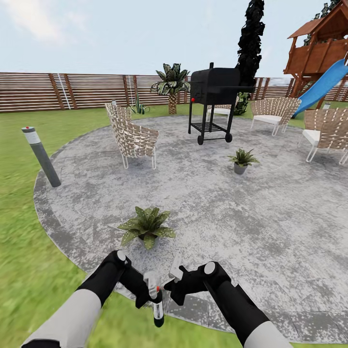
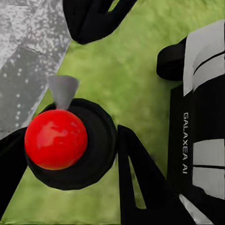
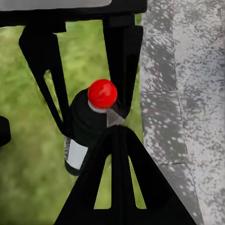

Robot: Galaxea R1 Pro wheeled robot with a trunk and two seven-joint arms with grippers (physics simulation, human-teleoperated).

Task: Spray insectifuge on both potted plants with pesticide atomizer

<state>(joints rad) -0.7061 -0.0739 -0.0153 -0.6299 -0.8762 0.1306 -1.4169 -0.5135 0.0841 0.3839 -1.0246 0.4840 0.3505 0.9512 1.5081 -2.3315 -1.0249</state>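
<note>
pesticide atomizer (image 1: pixel 157 302) hanging upright in the left gripper (image 1: pixel 149 296), low at the front over the grass (image 1: pixel 29 270) just short of the stone patio (image 1: pixel 217 203) edge. dark bottle body below, pale trigger head above, red knob on top. left fingers (image 2: pixel 140 178) clamped on either side of the dark round bottle under that red knob. right gripper (image 1: pixel 174 285) just beside the atomizer's head, on its other side; black fingers (image 3: pixel 119 51) around the bottle (image 3: pixel 84 126) in the right wrist view, contact or gap impossible to tell. broad-leaved potted plant (image 1: pixel 146 226) close ahead on the patio; spiky plant in a grey pot (image 1: pixel 241 161) farther off, toward the black grill (image 1: pixel 215 99) and wicker chairs (image 1: pixel 133 137).
</note>
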